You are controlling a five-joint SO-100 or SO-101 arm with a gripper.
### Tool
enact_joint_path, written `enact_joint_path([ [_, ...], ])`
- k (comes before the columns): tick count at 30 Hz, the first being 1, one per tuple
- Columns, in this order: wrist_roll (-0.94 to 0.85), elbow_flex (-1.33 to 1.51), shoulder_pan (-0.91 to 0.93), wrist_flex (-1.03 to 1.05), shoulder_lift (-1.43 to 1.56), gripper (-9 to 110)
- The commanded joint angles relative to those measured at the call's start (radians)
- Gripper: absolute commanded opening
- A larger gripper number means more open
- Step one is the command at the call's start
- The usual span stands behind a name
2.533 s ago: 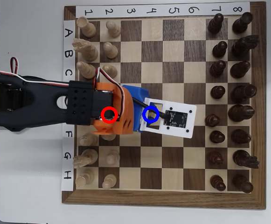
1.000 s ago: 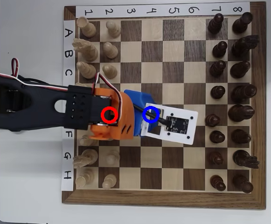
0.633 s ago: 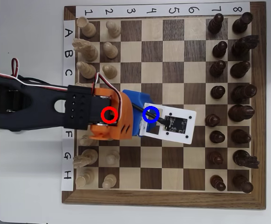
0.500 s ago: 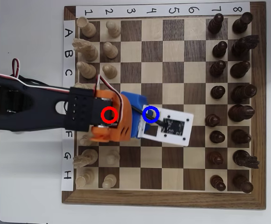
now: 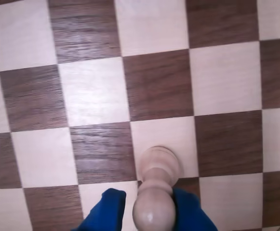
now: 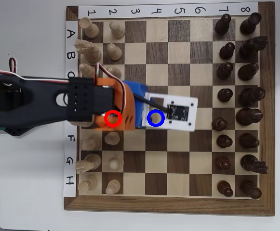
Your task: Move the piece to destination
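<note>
Blue plastic fingers are seen closest in the wrist view, one on each side of the piece, at head height. The gripper appears parted a little; whether the jaws press the head or merely flank it cannot be told. The pawn is seen upright, its long axis vertical, its base resting on a light square. In the overhead view the pale head is found inside the blue ring of the destination, directly under the wrist. Release is judged the step in hand; a straight upward withdrawal would be required, since a sideways drag could topple the piece. Farther off, empty squares lie ahead.
</note>
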Motion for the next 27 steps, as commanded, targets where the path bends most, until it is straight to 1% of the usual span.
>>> enact_joint_path([
  [1, 0.072, -0.011, -0.060, 0.018, 0.229, 14],
  [10, 0.041, 0.008, -0.026, -0.026, 0.218, 13],
  [22, 0.015, 0.012, 0.046, -0.091, 0.183, 1],
  [27, 0.003, -0.003, 0.064, -0.098, 0.173, 0],
])
